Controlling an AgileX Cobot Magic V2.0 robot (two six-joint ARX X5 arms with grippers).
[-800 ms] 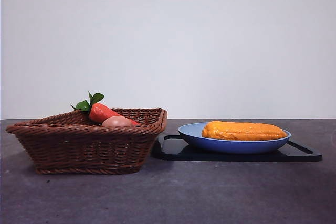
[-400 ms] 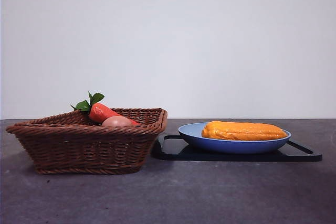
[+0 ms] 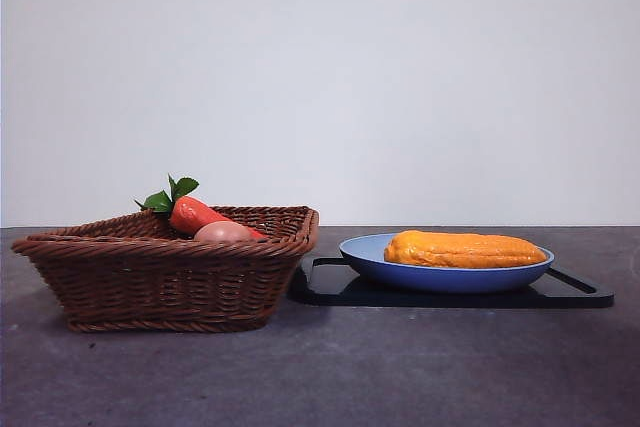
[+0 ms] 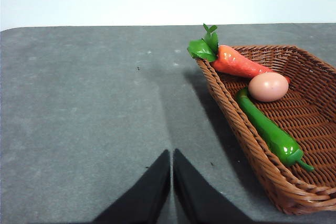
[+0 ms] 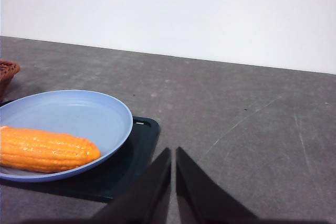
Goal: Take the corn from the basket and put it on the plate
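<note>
**Corn lying on the blue plate**

The corn (image 5: 44, 149) is lying lengthwise on the plate (image 5: 100, 114), its tapered end pointing toward the rim. The plate is sitting on a black tray (image 5: 131, 156) on the grey table (image 5: 252, 124). The right gripper (image 5: 172, 153) is hanging apart from the tray — jaws pressed together, holding nothing. A basket (image 5: 7, 69) edge is peeking in beside the plate.

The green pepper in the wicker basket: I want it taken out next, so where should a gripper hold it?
Probably from above, at the middle of the long glossy green pepper, jaws closing across its narrow width. It lies flat along the brown woven wicker basket's near wall, so a side approach looks blocked; the pinkish egg crowds one end.
</note>
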